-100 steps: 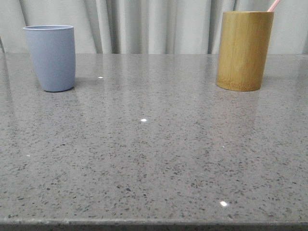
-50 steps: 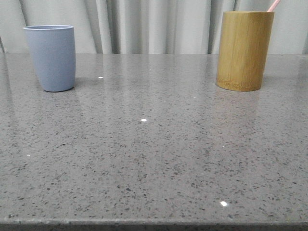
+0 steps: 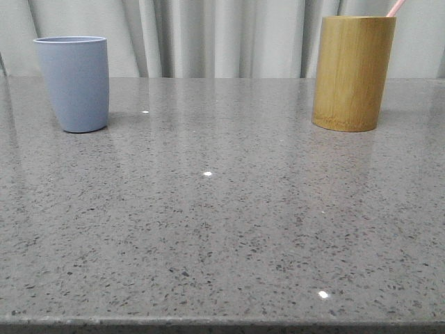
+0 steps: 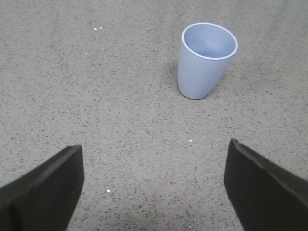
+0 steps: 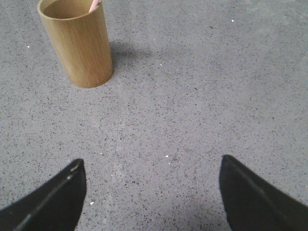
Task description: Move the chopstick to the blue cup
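Note:
The blue cup stands upright and empty at the back left of the table; the left wrist view shows the same blue cup some way ahead of my left gripper, which is open with nothing between its fingers. A pale pink chopstick tip pokes out of the bamboo cylinder at the back right. In the right wrist view the chopstick tip shows inside the bamboo cylinder, well ahead of my open, empty right gripper. Neither gripper shows in the front view.
A grey speckled stone table carries both vessels. Pale curtains hang behind its far edge. The table's near edge runs along the bottom of the front view.

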Robot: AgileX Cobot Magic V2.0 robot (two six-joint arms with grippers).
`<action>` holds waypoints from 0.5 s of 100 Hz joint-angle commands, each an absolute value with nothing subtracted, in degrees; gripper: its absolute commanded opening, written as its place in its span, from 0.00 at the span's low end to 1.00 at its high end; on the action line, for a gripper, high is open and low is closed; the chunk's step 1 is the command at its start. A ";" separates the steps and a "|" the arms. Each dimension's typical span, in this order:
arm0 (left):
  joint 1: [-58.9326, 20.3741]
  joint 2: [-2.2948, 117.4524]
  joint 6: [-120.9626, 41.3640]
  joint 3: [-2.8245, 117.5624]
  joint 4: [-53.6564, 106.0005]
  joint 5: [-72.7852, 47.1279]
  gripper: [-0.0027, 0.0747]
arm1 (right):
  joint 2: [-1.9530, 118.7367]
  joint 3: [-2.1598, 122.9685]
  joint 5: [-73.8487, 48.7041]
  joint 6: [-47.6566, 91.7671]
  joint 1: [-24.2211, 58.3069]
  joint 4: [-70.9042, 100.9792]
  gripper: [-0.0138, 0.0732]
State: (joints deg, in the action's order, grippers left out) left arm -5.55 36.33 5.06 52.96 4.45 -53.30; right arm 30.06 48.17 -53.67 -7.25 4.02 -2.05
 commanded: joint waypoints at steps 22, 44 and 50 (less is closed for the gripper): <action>-5.43 44.06 4.99 57.55 6.51 -48.81 0.79 | 30.76 49.91 -49.44 -7.26 3.91 -2.16 0.84; -5.43 56.72 4.01 65.25 9.12 -47.65 0.79 | 30.76 49.91 -49.32 -7.26 3.91 -2.15 0.84; -5.43 60.21 3.71 67.72 9.63 -46.73 0.79 | 30.76 49.91 -49.32 -7.26 3.91 -2.15 0.84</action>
State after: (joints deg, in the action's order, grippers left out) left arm -5.55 56.18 4.41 63.00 7.78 -51.47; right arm 30.06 48.17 -53.58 -7.25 4.02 -1.96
